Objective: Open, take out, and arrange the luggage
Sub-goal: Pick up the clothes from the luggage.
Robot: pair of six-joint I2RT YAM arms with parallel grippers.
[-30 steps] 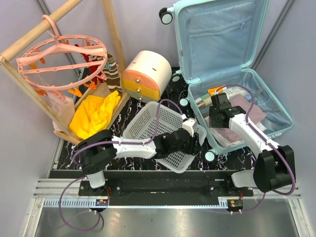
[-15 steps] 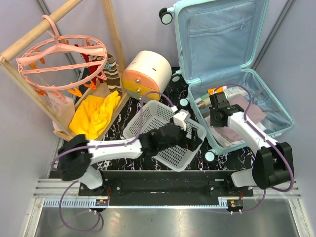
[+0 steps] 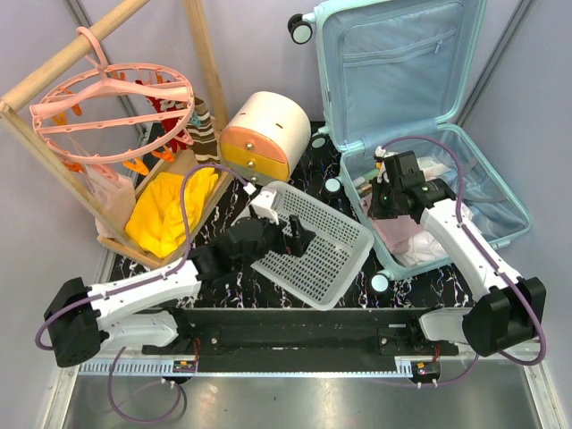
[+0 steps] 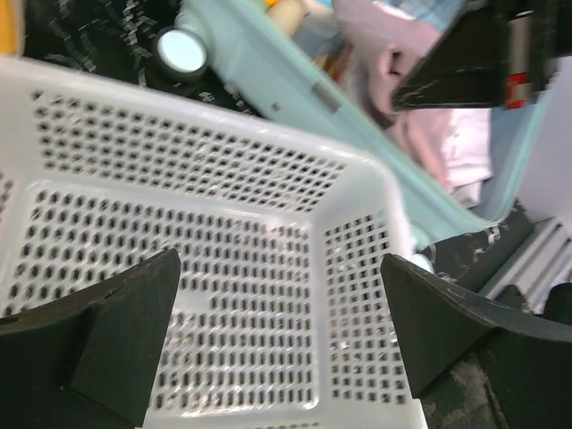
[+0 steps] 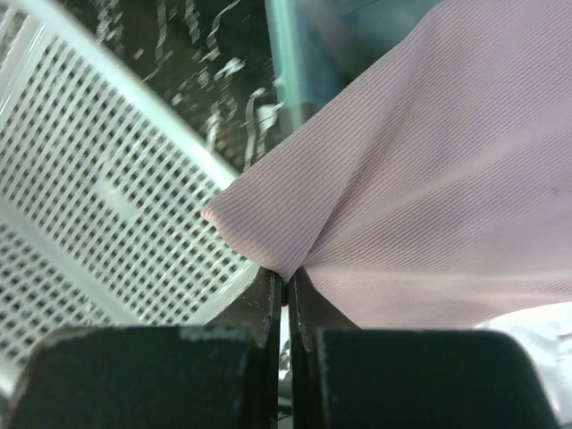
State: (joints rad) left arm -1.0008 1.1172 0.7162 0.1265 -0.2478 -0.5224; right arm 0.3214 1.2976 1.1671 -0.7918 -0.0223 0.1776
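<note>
The right pincer point(image 5: 287, 284) is closed tight, its jaws pinching a fold of pale pink ribbed cloth point(image 5: 429, 179) over the near left part of the suitcase's lower shell. The left pincer point(image 4: 277, 331) is spread wide and holds nothing. Its two dark fingers point(image 4: 107, 340) stand on either side of the view, above the inside of the white perforated basket point(image 4: 223, 268).

The luggage point(image 3: 402, 89), a pale mint-blue hard-shell suitcase, lies open at the back right of the black marbled tabletop point(image 3: 420, 281). Its lid stands upright and shows the light blue lining and zip pocket, and the lower shell lies flat with clothes in it. At the back left is a wooden rack point(image 3: 63, 54) carrying a round pink hanger point(image 3: 112, 103). The basket sits tilted just left of the suitcase's front wall. Behind it is a cream-and-orange drawer box point(image 3: 265, 134), and a yellow cloth point(image 3: 170, 210) lies under the rack.
</note>
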